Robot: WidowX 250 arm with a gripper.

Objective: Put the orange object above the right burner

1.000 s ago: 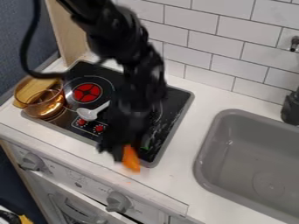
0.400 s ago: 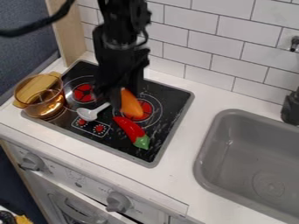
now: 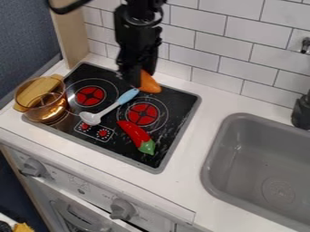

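The black gripper (image 3: 140, 80) hangs over the back edge of the black stove top, shut on the left end of the orange object (image 3: 149, 84). The orange object points to the right, behind the right burner as seen in the camera view. The right burner (image 3: 142, 114) is a red disc with white rings around it, and nothing covers it.
A spoon (image 3: 107, 109) with a light blue handle lies between the two burners. A red pepper (image 3: 135, 133) with a green end lies in front of the right burner. An amber pot (image 3: 47, 105) stands at the left, a grey sink (image 3: 221, 149) at the right.
The gripper has carried the orange object from the stove's front edge, past the right burner, to its back edge. The red pepper and the spoon's handle have come into sight.
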